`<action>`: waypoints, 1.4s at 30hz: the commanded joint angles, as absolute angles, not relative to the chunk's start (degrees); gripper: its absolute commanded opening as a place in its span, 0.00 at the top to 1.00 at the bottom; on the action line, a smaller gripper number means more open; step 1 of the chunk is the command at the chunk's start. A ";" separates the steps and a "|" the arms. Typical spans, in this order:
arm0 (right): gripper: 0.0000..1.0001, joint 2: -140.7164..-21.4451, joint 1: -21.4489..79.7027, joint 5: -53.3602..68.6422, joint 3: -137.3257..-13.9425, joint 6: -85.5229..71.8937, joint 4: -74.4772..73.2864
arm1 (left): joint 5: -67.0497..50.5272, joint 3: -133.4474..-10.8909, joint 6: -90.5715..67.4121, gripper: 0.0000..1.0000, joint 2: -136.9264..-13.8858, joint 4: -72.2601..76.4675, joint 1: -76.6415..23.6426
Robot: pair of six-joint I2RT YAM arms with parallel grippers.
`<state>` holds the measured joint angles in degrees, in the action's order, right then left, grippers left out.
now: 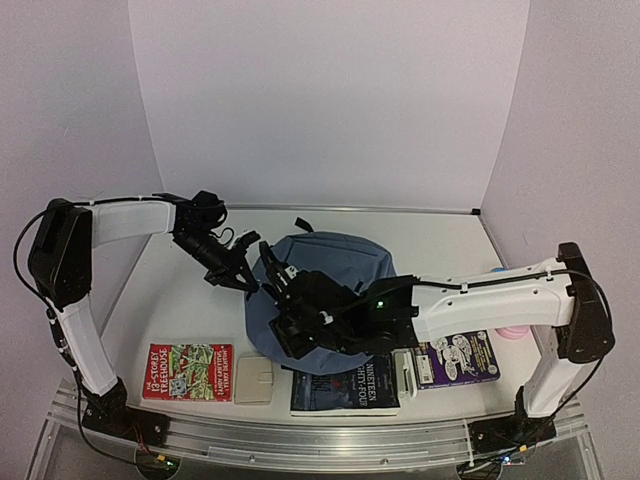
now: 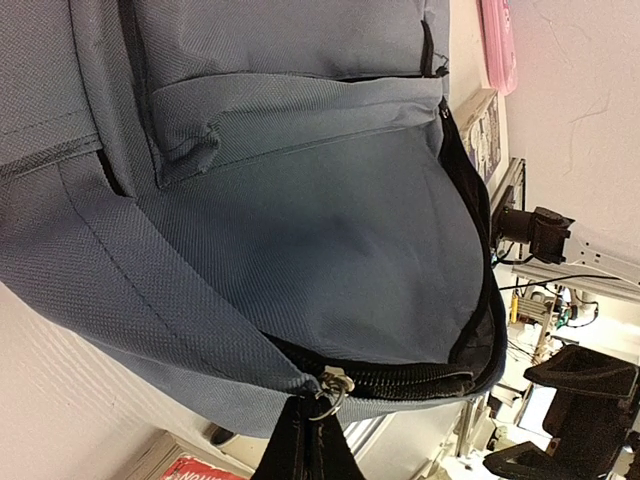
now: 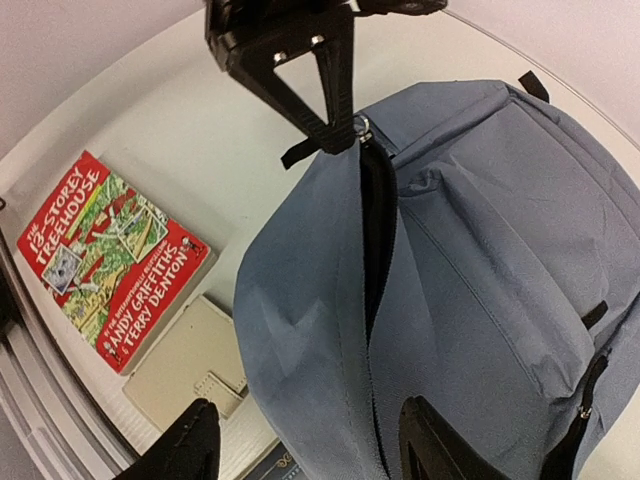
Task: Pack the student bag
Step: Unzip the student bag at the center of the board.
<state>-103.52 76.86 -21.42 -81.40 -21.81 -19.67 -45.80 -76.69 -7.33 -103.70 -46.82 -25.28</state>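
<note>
Left gripper pinched the zipper pull on your bag, which sat mid counter, zipper partly undone. Right gripper was spread wide over the bag; books lay beside it.

Left arm, right arm: white-clad links, black joints, thin black cables; left gripper and right gripper black.
</note>
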 commanded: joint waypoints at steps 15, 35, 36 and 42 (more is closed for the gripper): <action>0.54 -114.74 69.85 -18.30 -94.82 -27.43 -17.75 | -39.47 -78.26 -6.87 1.00 -103.57 -46.43 -25.05; 0.62 -119.53 66.97 -16.16 -99.14 -27.23 -17.91 | -39.50 -78.40 -6.80 1.00 -103.88 -46.49 -25.05; 0.62 -119.54 66.69 -16.03 -99.25 -27.17 -17.91 | -39.57 -78.40 -6.77 1.00 -103.89 -46.49 -25.05; 0.62 -121.03 65.93 -14.43 -99.53 -26.33 -17.93 | -39.44 -78.48 -6.80 1.00 -103.96 -46.52 -25.05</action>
<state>-119.15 66.35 -15.62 -97.41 -27.08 -18.03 -40.27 -76.69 -7.33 -103.92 -46.98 -25.30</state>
